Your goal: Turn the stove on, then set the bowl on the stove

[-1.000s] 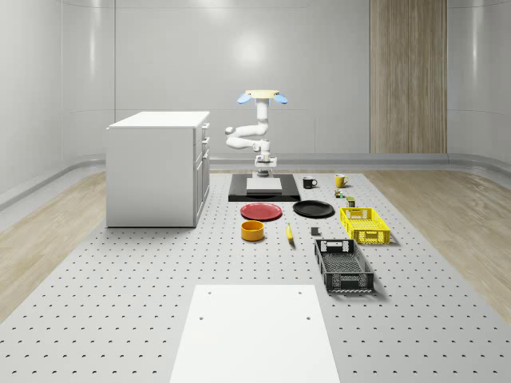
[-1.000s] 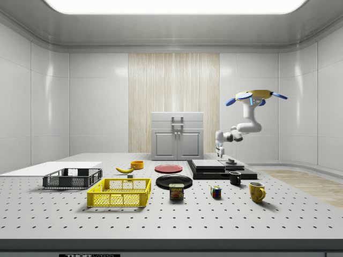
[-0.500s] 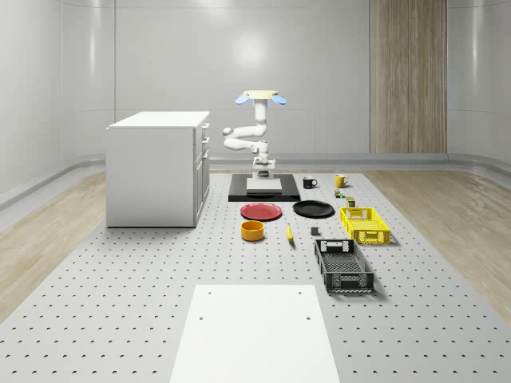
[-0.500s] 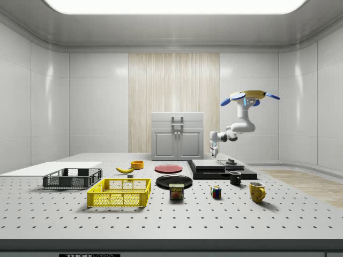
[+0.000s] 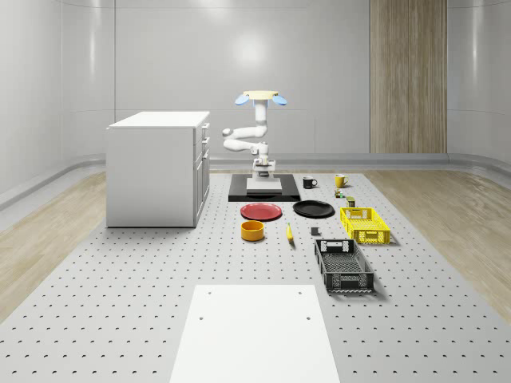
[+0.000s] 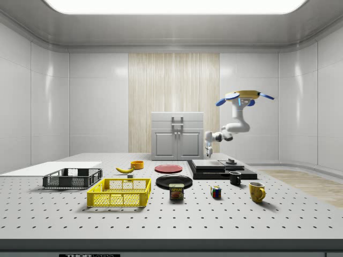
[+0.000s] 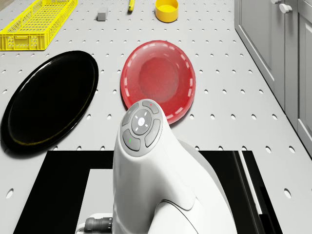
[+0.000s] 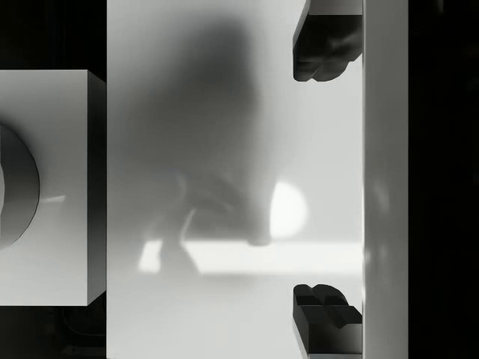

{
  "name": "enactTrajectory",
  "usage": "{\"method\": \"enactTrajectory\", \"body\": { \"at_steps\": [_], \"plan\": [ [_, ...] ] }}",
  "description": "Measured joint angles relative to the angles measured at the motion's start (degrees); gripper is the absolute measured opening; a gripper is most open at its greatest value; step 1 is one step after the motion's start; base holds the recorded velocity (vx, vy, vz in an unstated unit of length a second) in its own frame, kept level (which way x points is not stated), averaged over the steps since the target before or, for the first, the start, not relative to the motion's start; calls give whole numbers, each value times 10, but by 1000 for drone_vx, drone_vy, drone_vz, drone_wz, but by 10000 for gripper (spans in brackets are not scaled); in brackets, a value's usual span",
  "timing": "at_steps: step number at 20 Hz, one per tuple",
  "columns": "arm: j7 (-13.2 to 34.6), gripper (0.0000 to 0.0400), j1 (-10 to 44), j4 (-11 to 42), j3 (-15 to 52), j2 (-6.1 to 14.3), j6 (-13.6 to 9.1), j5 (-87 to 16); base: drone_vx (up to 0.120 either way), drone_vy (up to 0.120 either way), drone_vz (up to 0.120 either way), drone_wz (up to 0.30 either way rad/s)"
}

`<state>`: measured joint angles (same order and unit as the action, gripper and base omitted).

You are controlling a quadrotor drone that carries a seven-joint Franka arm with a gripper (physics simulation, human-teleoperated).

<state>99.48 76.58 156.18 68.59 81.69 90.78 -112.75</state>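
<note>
The stove (image 5: pixel 264 188) is a black slab with a grey hotplate (image 8: pixel 224 149), at the far middle of the table. Its round knob (image 8: pixel 11 187) sits on a grey block; in the side view the knob (image 6: pixel 231 160) stands at the stove's right part. The yellow bowl (image 5: pixel 253 230) rests on the table nearer the camera, beyond the red plate (image 7: pixel 158 80) in the drone view. The drone (image 6: pixel 245 97) hovers over the stove's far side. My gripper (image 6: pixel 208 154) hangs open just above the hotplate, nothing between its fingertips (image 8: pixel 325 48).
A white cabinet (image 5: pixel 157 167) stands at the whole-scene view's left of the stove. A black plate (image 5: pixel 313 209), yellow crate (image 5: pixel 365 224), black crate (image 5: pixel 343 265), banana (image 5: pixel 289 233) and two mugs (image 5: pixel 309 183) lie to the right. A white board (image 5: pixel 252 331) lies at the front.
In the side view the drone and arm have shifted left, carrying the gripper away from the knob toward the stove's left edge. The bowl has not moved.
</note>
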Motion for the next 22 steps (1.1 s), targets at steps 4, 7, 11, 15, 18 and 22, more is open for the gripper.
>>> {"method": "enactTrajectory", "body": {
  "at_steps": [4,7,11,15,18,22],
  "plan": [
    [1,400,1,0,0,2,2,1,120,0,0,0],
    [1,400,1,0,0,3,3,1,120,0,0,0],
    [1,400,2,0,0,4,4,2,120,0,0,0],
    [2,400,2,0,1,6,5,3,120,0,0,0],
    [2,400,3,-1,1,7,6,3,120,-67,0,0],
    [3,400,3,-1,1,8,8,4,120,0,0,0]
  ]
}}
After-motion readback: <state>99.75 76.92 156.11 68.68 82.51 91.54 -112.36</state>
